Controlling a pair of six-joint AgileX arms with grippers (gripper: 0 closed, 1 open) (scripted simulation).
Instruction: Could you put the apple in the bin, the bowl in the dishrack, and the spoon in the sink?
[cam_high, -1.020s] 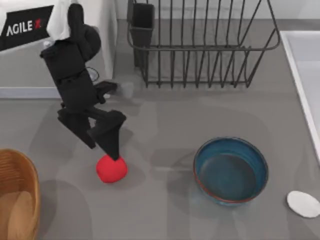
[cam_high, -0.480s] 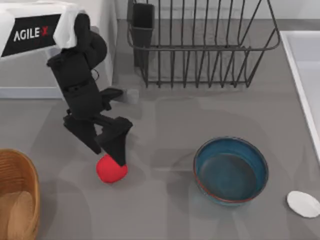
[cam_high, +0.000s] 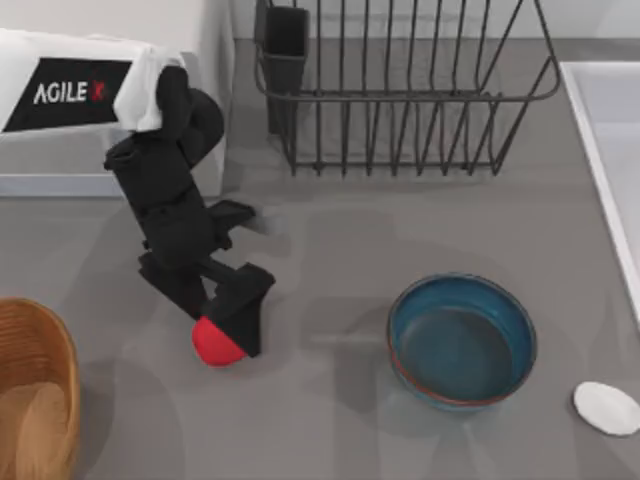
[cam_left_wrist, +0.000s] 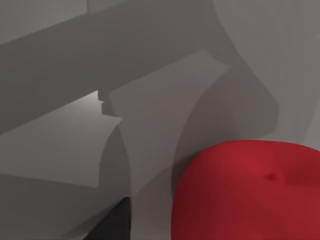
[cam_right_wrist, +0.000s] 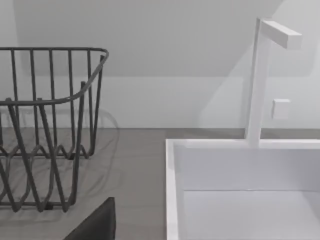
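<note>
- Our left gripper (cam_high: 232, 335) is low over the apple (cam_high: 212, 346), left of the table's centre; its dark fingers cover the apple's upper right part in the top view, so we cannot tell whether they are spread or pressed against the fruit.
- In the left wrist view the apple (cam_left_wrist: 250, 192) is cut off by the frame's edge, showing a smooth red skin with a small dimple, and one dark fingertip (cam_left_wrist: 112, 225) pokes in from the edge just beside it.
- The bin (cam_high: 35, 395) sits at the near left corner, cut off by the frame; we see part of its wooden rim.
- The bowl (cam_high: 461, 342) stands upright on the table, right of centre and well apart from the apple.
- The spoon (cam_high: 606, 408) lies near the right edge, just beside the bowl, a flat white oval.
- The dishrack (cam_high: 400, 90) stands at the far side, its top cut off, with a dark cup (cam_high: 284, 45) at its left corner.
- The sink (cam_high: 610, 160) runs along the right edge, only partly in frame; the right wrist view shows its basin (cam_right_wrist: 240, 200), a white faucet (cam_right_wrist: 265, 80) and the rack (cam_right_wrist: 45, 125) against a pale wall.
- The table (cam_high: 340, 240) is plain grey, crossed by soft shadows.
</note>
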